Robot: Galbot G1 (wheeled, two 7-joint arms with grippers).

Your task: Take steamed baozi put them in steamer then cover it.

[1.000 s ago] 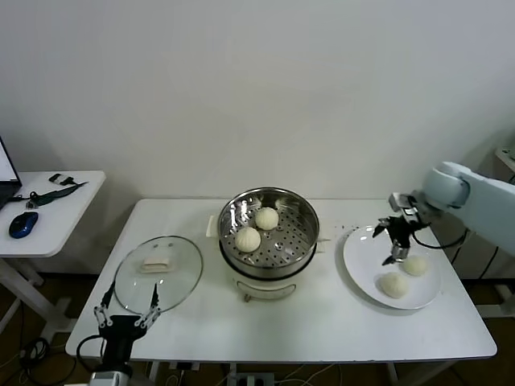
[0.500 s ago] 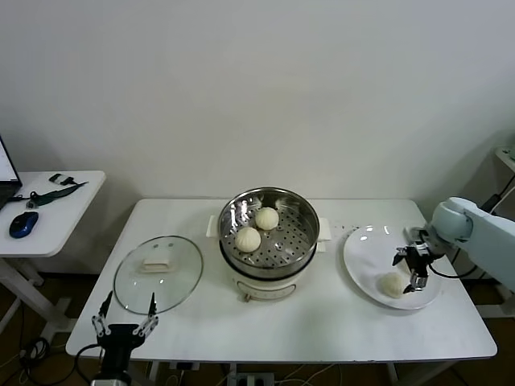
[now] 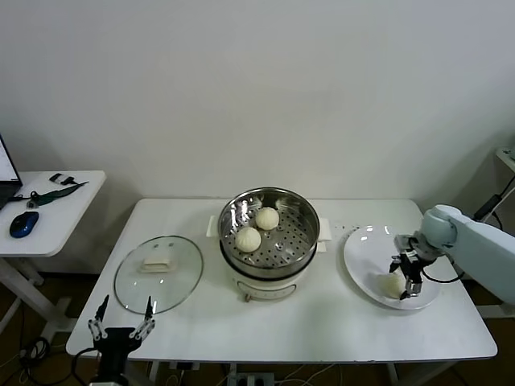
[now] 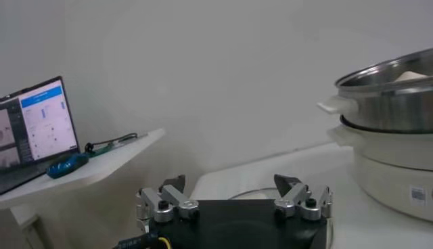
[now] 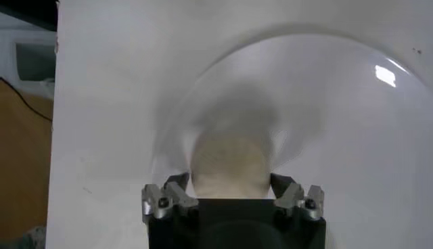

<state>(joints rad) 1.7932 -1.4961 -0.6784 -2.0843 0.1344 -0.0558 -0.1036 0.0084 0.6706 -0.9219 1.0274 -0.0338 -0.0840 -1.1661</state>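
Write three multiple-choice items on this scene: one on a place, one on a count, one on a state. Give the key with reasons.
1. Where does the glass lid lie?
A. on the steamer
B. on the table left of the steamer
C. on the plate

2. How many buns sit in the steamer?
A. none
B. two
C. four

3. What is the right gripper doing?
A. straddling a bun on the plate
B. lifting the lid
C. hanging over the steamer

Key: B, the lid rests flat on the tabletop; B, two buns show on the perforated floor; A, its fingers flank the bun in the right wrist view.
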